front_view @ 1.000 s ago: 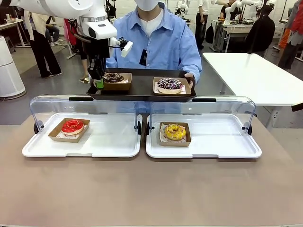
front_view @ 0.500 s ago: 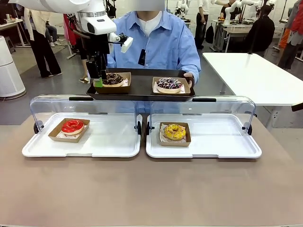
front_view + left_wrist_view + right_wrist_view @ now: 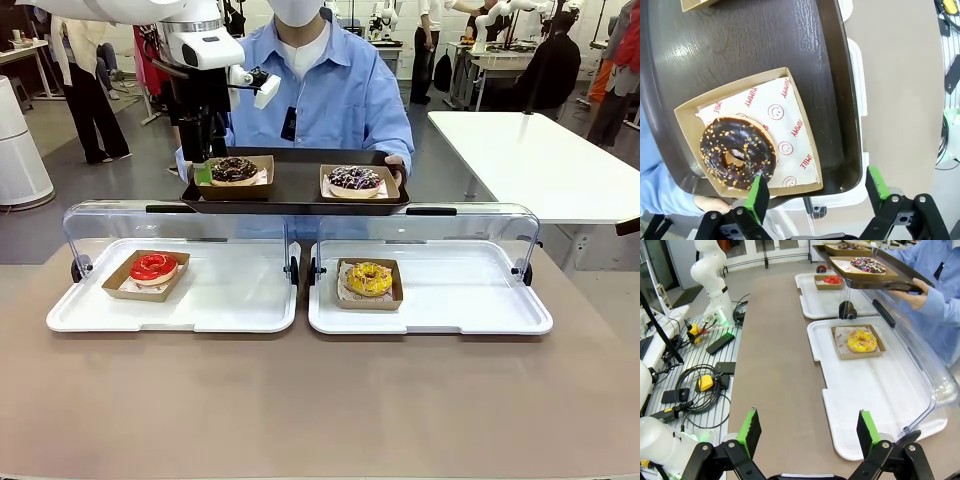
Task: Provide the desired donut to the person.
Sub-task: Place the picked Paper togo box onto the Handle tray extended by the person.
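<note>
As I scan from the left of the front view, the left arm [image 3: 190,45] reaches over the table's far edge, and its gripper [image 3: 203,170] hangs at the left end of the dark tray [image 3: 295,195] that the person [image 3: 330,80] holds up above the table [image 3: 320,400]. In the left wrist view I see the left gripper's jaws spread wide with nothing between them; one green pad [image 3: 758,197] stands over the rim of the chocolate donut [image 3: 737,152], the other pad is out past the tray's edge. That donut, with nut bits on top, sits on printed paper in a brown carton [image 3: 747,135] on the tray, released.

Next along the tray to the right I see a second carton with a sprinkled donut [image 3: 354,178], and the person's hand [image 3: 396,165] grips the tray's right end.

Below, on the table, two white trays lie side by side, their clear lids [image 3: 175,228] swung up at the back. The left tray [image 3: 230,300] holds a red donut [image 3: 153,267] in a carton near its left side. The right tray [image 3: 470,300] holds a yellow donut [image 3: 369,278] in a carton near its left side.

In the right wrist view, the right gripper [image 3: 810,432] hovers above the table near the right tray's corner, well apart from the yellow donut. Its jaws are fully apart and hold nothing.
</note>
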Tool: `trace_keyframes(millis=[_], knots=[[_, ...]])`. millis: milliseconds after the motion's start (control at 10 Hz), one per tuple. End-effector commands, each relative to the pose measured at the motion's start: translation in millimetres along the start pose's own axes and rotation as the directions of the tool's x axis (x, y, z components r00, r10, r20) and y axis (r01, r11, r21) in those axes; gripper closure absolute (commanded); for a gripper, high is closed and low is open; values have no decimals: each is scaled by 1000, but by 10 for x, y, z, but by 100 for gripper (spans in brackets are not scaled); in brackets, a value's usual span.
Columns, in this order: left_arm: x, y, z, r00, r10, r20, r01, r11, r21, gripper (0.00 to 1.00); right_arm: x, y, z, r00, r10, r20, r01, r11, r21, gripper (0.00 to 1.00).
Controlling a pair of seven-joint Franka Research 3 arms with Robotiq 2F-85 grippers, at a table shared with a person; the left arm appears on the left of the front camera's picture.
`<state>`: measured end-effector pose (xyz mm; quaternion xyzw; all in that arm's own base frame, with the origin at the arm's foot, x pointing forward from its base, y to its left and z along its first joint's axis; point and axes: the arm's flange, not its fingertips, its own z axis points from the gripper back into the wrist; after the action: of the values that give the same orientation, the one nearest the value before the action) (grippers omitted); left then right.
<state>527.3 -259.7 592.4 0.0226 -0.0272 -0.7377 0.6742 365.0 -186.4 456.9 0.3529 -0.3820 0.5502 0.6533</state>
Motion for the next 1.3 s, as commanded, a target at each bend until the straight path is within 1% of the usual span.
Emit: trace_keyframes(millis=[0, 200, 400, 600, 700, 800, 900, 1000, 1100, 1200], knots=[[-55, -42, 46, 999, -20, 29, 21, 1000, -17, 0, 6, 12, -5, 1000, 5, 8, -5, 1000, -2, 0], [-42, -56, 68, 999, -28, 27, 29, 999, -21, 0, 6, 12, -5, 1000, 5, 8, -5, 1000, -2, 0], [15, -192, 135, 999, -43, 28, 44, 999, -14, 0, 6, 12, -5, 1000, 5, 8, -5, 1000, -2, 0], [20, -499, 296, 995, -86, 45, 87, 996, -18, 0, 6, 12, -5, 1000, 5, 8, -5, 1000, -2, 0], [-26, -746, 351, 991, -119, 57, 120, 993, -14, 0, 6, 12, -5, 1000, 5, 8, -5, 1000, -2, 0], [-133, -1002, 382, 988, -147, 51, 147, 989, 1, 0, 6, 12, -5, 1000, 5, 8, -5, 1000, -2, 0], [-267, -1199, 394, 986, -151, 67, 150, 989, 20, 0, 6, 12, -5, 1000, 5, 8, -5, 1000, -2, 0], [-460, -1414, 395, 985, -148, 91, 144, 988, 50, 0, 6, 12, -5, 1000, 5, 8, -5, 1000, -2, 0], [-692, -1657, 365, 983, -129, 130, 119, 990, 80, 0, 6, 12, -5, 1000, 5, 8, -5, 1000, -2, 0], [-880, -1824, 344, 982, -108, 155, 94, 991, 93, 0, 6, 12, -5, 1000, 5, 8, -5, 1000, -2, 0]])
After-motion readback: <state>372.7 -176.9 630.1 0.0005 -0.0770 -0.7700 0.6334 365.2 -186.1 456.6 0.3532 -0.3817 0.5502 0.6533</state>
